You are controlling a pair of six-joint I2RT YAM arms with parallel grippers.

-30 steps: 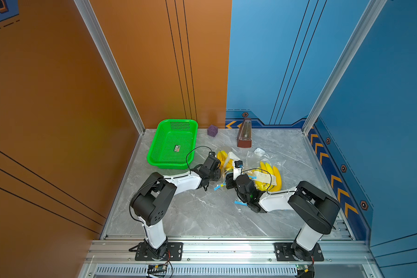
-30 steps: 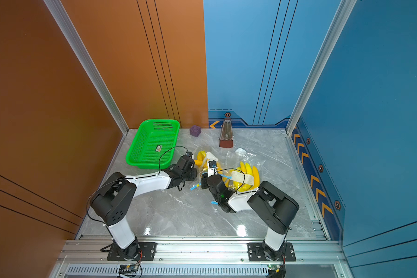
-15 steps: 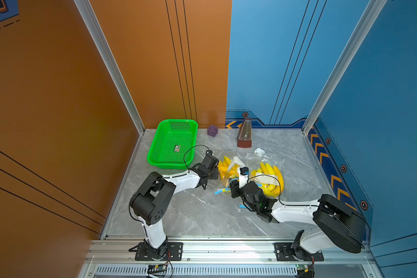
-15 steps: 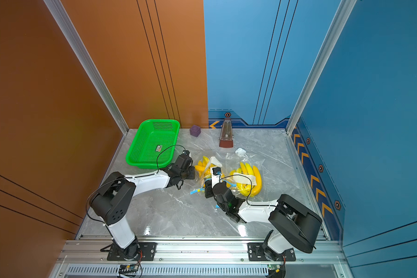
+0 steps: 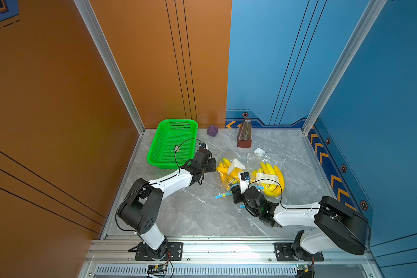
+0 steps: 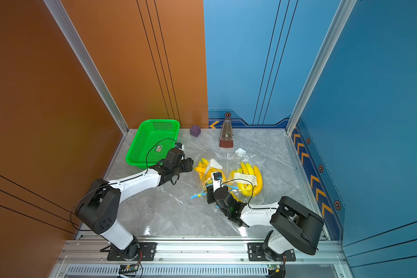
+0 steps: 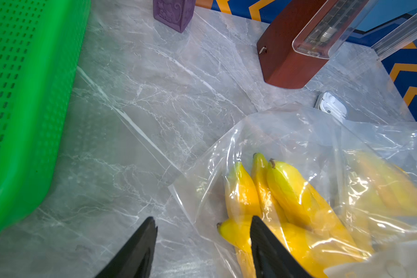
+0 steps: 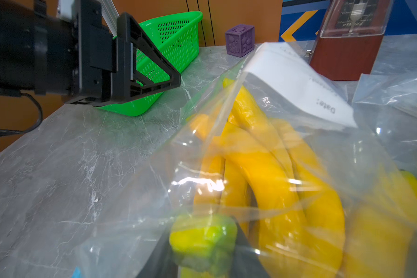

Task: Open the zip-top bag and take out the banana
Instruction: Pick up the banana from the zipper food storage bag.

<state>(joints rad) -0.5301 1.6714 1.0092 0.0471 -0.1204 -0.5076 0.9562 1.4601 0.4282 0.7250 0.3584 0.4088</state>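
Checking status: the zip-top bag (image 7: 287, 134) lies flat on the surface (image 5: 198, 216), between the green basket (image 5: 171, 144) and a second bagged bunch (image 5: 277, 173). The banana bunch (image 7: 289, 192) is inside it, with film over all the fruit. Left jaws are wide apart and holding nothing. They hover at the bag's closed corner, one tip over the film and the other over bare marble. Right jaws are at the opposite end by the blue zip strip (image 5: 222, 195), and the right wrist view shows them clamped on the green stem (image 8: 202, 235) of the bunch. Film crosses the stem there, so I can't tell whether they're in through the mouth or pinching through plastic. The strip looks crumpled and parted in both top views, so my read is that opening is mostly done. Extraction is not: no part of the bunch is clear of the bag. Left to do, as I judge it: pin the closed end with the left, then draw the bunch out by the stem with the right.
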